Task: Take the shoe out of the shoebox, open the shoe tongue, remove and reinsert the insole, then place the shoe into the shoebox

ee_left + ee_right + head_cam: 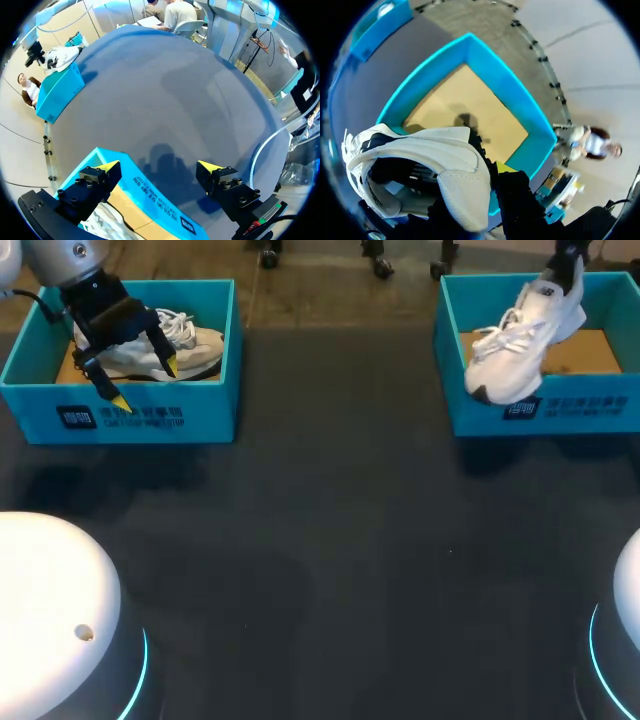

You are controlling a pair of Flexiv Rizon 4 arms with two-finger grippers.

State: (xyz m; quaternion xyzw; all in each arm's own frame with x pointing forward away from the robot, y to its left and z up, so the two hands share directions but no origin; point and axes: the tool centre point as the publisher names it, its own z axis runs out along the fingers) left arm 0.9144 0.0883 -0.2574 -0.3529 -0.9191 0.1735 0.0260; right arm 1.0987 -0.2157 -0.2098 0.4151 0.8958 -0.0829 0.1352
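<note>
Over the right shoebox (590, 410) rim, right tool (563, 268) grips the shoe (520, 340); left tool (159, 167) hangs released.

**Clearance and obstructions across the table**

The dark table (330, 540) between the two boxes lies open, and a gripper could cross it from either side. Far left, the left shoebox (205, 400) is largely filled by a white shoe (195, 345). The left gripper (145, 383), fingers spread, hovers above the box's front wall, both tips higher than the rim. Far right, the right shoebox (600, 405) shows bare cardboard floor along its right half. Its left half is blocked by the raised shoe (520, 340), tilted and clamped at the heel by the right gripper (560, 278). The toe overhangs the front wall, possibly touching it. A white robot base (50, 610) occupies each near corner.
</note>
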